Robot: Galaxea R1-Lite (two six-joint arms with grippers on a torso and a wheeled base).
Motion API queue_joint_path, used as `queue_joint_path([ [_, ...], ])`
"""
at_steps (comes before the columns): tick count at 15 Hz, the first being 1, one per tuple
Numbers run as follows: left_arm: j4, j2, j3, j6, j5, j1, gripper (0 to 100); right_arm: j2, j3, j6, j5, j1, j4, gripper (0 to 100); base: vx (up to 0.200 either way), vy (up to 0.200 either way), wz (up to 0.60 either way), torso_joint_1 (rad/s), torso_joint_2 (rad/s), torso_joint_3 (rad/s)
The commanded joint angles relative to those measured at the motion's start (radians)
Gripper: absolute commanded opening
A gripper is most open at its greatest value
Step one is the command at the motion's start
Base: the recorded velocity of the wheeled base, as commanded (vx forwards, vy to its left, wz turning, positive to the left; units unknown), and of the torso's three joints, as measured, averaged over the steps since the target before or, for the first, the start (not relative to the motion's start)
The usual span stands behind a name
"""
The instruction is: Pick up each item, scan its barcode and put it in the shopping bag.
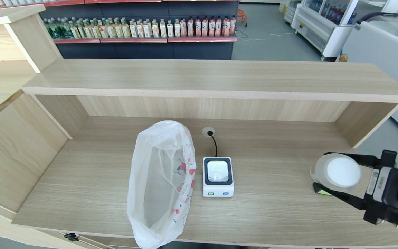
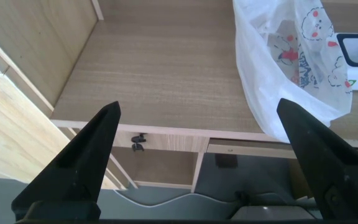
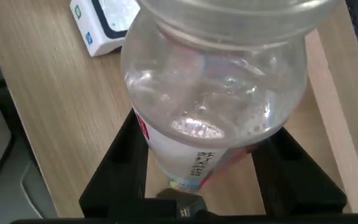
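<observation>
Clear plastic bottle with white cap (image 1: 338, 172) pinched by right end effector (image 1: 321, 172) at light wooden table (image 1: 275, 207) right end; left end effector (image 2: 199, 107) spread.

One shopping bag (image 1: 161, 180), one scanner (image 1: 218, 176), one bottle (image 1: 337, 172), perhaps thirty shelf bottles (image 1: 140, 28).

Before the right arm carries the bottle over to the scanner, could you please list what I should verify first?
1. Grip: the right gripper has its jaws shut on the clear bottle: ok.
2. Window of the barcode scanner faces up, uncovered: ok.
3. Which side of the bottle carries the barcode: cannot tell.
4. Mouth of the shopping bag open: ok.
5. Jaws of the left gripper open, holding nothing: ok.
</observation>
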Motion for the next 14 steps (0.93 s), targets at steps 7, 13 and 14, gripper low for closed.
queue_joint_path([
  [7,0.000,0.000,0.000,0.000,0.000,0.000,100,-0.069,0.006,-0.181,-0.172,-0.003,-0.003,0,0.000,0.000,0.00,0.000,0.00,0.000],
  [13,0.000,0.000,0.000,0.001,0.000,0.000,100,-0.075,0.015,-0.209,-0.195,0.020,-0.004,0,0.000,0.000,0.00,0.000,0.00,0.000],
  [14,0.000,0.000,0.000,0.001,0.000,0.000,100,-0.075,0.017,-0.207,-0.195,0.020,-0.004,0,0.000,0.000,0.00,0.000,0.00,0.000],
])
